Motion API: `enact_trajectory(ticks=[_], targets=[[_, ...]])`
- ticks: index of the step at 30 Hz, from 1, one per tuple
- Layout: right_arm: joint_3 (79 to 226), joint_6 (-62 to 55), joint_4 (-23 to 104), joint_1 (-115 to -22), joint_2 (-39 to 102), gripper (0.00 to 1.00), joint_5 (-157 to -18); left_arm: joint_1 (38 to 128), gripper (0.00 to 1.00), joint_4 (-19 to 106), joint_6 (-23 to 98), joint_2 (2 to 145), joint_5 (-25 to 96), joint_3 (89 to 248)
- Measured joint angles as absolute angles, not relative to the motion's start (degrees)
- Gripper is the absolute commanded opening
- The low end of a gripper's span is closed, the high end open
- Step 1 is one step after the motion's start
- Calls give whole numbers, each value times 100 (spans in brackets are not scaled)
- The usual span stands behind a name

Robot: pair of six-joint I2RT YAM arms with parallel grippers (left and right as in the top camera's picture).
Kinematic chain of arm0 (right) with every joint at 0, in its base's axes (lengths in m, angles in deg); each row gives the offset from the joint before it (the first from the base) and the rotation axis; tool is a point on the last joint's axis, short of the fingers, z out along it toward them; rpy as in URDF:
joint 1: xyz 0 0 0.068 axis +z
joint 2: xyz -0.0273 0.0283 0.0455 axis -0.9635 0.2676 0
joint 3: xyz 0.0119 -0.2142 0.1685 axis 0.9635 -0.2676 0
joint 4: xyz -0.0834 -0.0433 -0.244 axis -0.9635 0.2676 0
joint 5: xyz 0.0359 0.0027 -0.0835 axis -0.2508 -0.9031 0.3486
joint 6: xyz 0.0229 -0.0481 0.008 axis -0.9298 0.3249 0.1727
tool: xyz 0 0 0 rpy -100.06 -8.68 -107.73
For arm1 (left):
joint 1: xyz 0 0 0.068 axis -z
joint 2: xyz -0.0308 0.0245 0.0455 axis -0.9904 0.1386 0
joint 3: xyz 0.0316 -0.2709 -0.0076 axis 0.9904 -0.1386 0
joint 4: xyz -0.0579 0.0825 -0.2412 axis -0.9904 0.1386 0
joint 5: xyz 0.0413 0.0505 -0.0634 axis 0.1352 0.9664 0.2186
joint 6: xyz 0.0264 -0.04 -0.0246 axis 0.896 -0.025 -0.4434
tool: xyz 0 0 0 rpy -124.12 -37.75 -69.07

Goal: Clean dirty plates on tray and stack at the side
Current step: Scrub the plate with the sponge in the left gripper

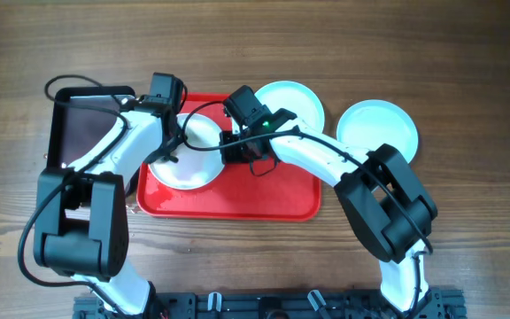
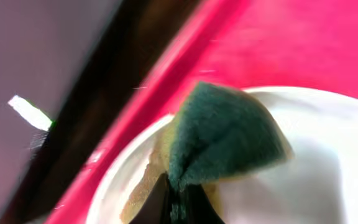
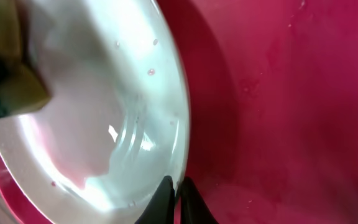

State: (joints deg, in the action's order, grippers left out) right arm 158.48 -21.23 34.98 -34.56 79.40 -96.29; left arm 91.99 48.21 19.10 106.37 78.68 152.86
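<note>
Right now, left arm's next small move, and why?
Probably sweep the sponge inward across the plate. The left gripper holds it on the plate near the rim, and the right gripper pinches the far rim, steadying the plate on the tray.

The tray (image 1: 237, 202) is red. The plate (image 1: 195, 170) and two more plates (image 1: 377, 128) are pale mint-white. The sponge (image 2: 229, 134) is dark green over yellow. The small tray (image 1: 82, 133) is black. The counter (image 1: 467, 221) is brown wood grain.
</note>
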Motion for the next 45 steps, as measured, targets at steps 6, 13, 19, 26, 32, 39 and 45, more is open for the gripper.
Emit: enact_trajectory(ticks=[6, 13, 19, 26, 32, 39, 45], targets=[[15848, -2121, 3500, -3467, 7940, 4, -9627, 9396, 4, 3888, 3226, 10639, 6416, 15275], [15848, -2097, 3505, -3467, 7940, 4, -9627, 9507, 4, 4432, 4552, 10644, 4639, 15277], [15848, -2077, 3516, -3464, 7940, 4, -9631, 9505, 4, 5588, 5396, 10644, 4239, 15273], [15848, -2056, 3505, -3449, 7940, 4, -9690, 9525, 4, 5975, 4183, 10639, 5854, 15306], [15848, -2053, 3498, -3443, 7940, 5, -9716, 9542, 4, 5977, 2605, 10633, 7717, 15319], [15848, -2036, 3500, -3458, 7940, 4, -9714, 9538, 4, 4819, 2082, 10637, 8165, 15282], [15848, -2036, 3500, -3467, 7940, 4, -9712, 9536, 4, 4124, 2089, 10639, 7054, 15271]])
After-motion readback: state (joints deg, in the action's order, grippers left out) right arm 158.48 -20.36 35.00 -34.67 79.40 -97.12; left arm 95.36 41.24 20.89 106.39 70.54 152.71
